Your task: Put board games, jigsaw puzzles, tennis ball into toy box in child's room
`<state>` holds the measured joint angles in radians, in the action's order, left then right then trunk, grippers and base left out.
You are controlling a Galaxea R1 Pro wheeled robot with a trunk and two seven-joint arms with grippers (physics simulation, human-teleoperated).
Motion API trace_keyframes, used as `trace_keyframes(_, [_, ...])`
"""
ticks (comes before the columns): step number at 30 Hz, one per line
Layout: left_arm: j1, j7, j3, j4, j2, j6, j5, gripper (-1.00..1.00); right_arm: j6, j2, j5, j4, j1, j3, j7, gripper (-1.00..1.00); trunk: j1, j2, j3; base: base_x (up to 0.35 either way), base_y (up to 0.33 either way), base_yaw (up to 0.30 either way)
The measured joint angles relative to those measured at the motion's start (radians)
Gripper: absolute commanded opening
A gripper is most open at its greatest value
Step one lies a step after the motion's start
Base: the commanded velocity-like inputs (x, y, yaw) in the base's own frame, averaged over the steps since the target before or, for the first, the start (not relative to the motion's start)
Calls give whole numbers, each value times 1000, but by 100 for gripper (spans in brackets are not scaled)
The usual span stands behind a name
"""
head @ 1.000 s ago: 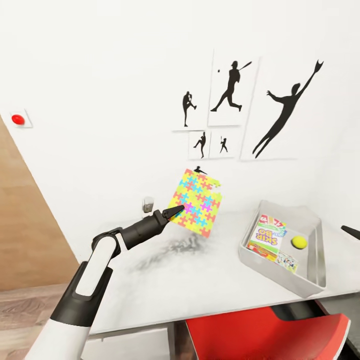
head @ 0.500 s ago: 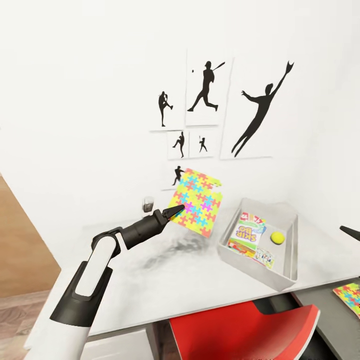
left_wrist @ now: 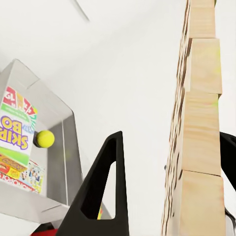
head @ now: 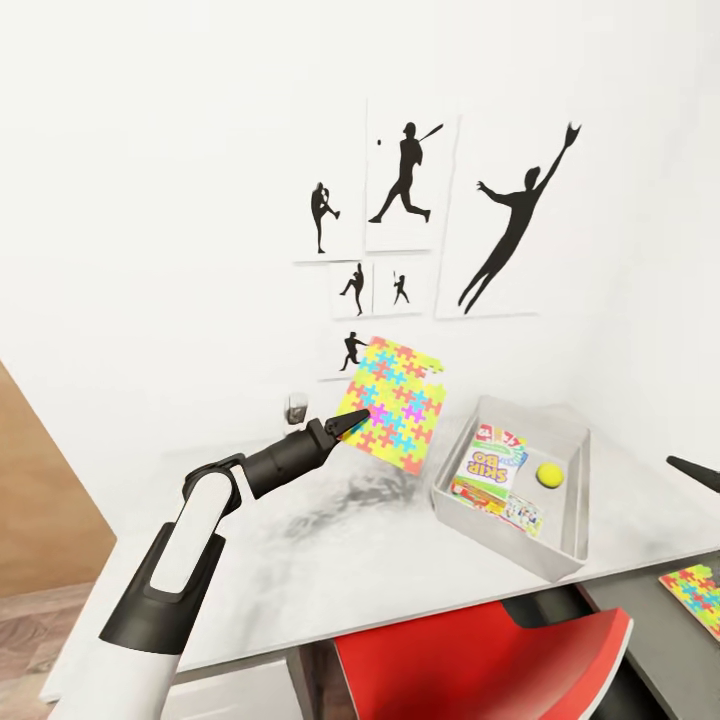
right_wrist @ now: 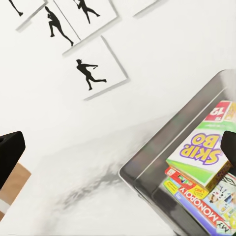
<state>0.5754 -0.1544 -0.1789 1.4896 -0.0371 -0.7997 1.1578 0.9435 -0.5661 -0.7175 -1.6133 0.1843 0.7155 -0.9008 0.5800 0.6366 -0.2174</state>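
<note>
My left gripper (head: 352, 424) is shut on a jigsaw puzzle (head: 396, 404), holding it tilted above the light grey table (head: 330, 560). In the left wrist view the puzzle (left_wrist: 196, 147) shows edge-on between the fingers (left_wrist: 105, 187). To its right stands the toy box (head: 448, 500), with the Skip-Bo game (head: 487, 465), the Monopoly game (right_wrist: 201, 209) and the tennis ball (head: 548, 475) inside. A second puzzle (head: 697, 596) lies on the dark grey top. My right gripper (right_wrist: 118, 152) is open above the table beside the box, and one fingertip (head: 690, 472) shows in the head view.
A red chair (head: 480, 655) is pushed in at the desk's front edge. A small grey holder (head: 295, 406) stands by the wall behind my left arm. Baseball silhouette prints (head: 405, 185) hang above. Wood floor (head: 40, 520) shows at the left.
The camera has swung right, so wall and desk slid left in view. The held puzzle now hangs closer to the toy box, and the second puzzle has come into sight.
</note>
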Motion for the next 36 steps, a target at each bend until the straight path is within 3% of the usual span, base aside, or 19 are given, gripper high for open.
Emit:
trace_keyframes(6, [0, 2, -1, 1, -1, 0, 0, -100, 7, 2, 1, 0, 2, -30, 10, 100, 0, 0, 0, 58, -188, -1])
trace_keyframes(14, [1, 0, -20, -7, -11, 1, 0, -100, 11, 4, -4, 4, 9, -112, 13, 100, 0, 0, 0, 38, -118, 0])
trace_keyframes(19, [4, -1, -83, -20, -24, 13, -4, -100, 21, 13, -11, 8, 15, -159, 10, 100, 0, 0, 0, 8, -26, 0])
trace_keyframes(26, [8, -11, -176, -96, -33, 151, -12, -100, 61, 37, -36, 8, 25, -197, 4, 100, 0, 0, 0, 2, -6, 0])
trace_keyframes(31, [14, -13, -284, -183, -53, 277, -19, -100, 91, 51, -86, 9, 61, -232, 3, 100, 0, 0, 0, 0, -1, 0])
trace_keyframes(36, [19, -18, -328, -248, -61, 347, -20, -100, 100, 75, -110, 9, 91, -294, 2, 100, 0, 0, 0, 0, 0, 0])
